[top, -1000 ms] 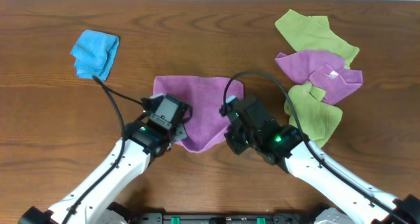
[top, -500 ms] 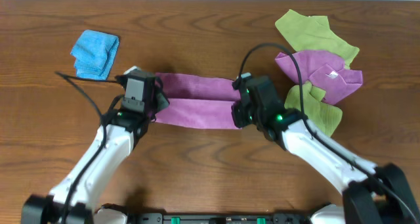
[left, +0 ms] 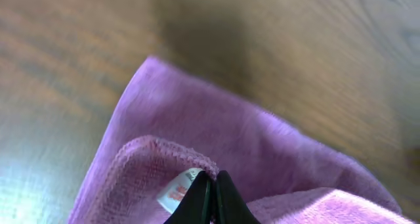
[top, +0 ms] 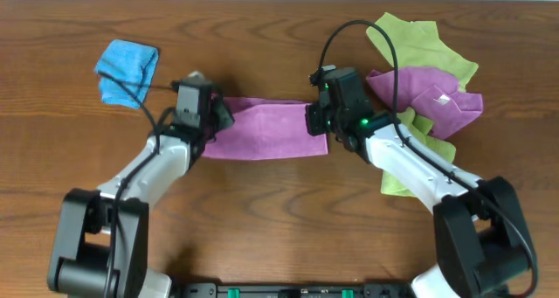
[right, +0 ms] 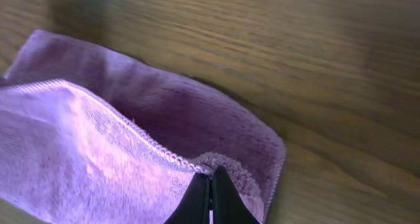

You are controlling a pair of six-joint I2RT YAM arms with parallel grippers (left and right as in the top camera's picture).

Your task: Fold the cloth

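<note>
— At the table's (top: 279, 228) far left, what lies there?
— A folded blue cloth (top: 127, 71). Next comes the left gripper (top: 214, 119), fingers pinched tight on the left end of the cloth (top: 266, 130), near its tag (left: 176, 192).
— And the cloth itself?
— Purple, mid-table, doubled into a long band between both grippers.
— The right gripper (top: 316, 121)?
— Clamped on the right end's edge. Beyond it, a pile (top: 428, 88) of green and purple cloths.
</note>
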